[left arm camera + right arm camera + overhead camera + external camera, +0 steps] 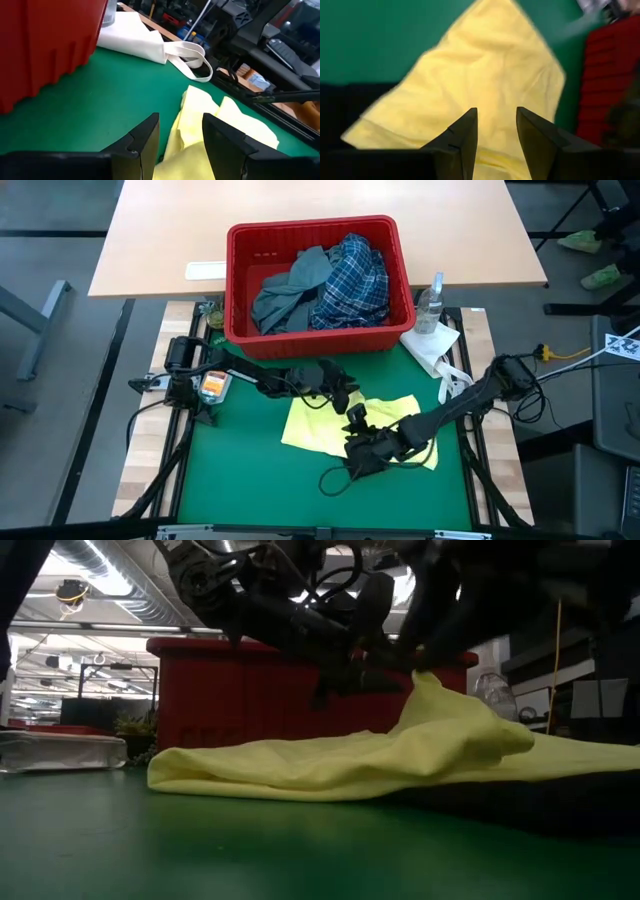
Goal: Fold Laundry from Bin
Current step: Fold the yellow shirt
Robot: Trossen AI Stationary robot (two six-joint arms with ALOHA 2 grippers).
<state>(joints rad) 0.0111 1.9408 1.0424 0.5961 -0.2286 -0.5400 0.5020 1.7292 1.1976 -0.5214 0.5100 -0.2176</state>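
The small yellow garment [320, 425] lies spread on the green mat [250, 480] in front of the red bin [312, 228]. My left gripper [348, 402] reaches in from the left and is open at the garment's far edge, near the middle. My right gripper [360, 442] hovers open over the same garment [485, 75], pointing steeply down; I cannot tell whether it touches. A grey-blue garment [290, 290] and the plaid shirt [355, 280] lie piled in the bin. Something dark and flat [520, 805] lies under the yellow garment's near right part. Whether my left gripper holds any of the yellow garment between its two fingers, and if so one layer or several, I cannot tell. The fingers come nearly level from the table's left. The cloth rises to a peak [425, 685] at the fingers. The rest lies slack on the mat.
The white cloth bag [432, 345] and a clear spray bottle [432, 300] sit at the bin's right. A small orange device [213, 385] is near the left arm's base. A loose cable loop [330, 480] hangs from the right arm by its gripper.
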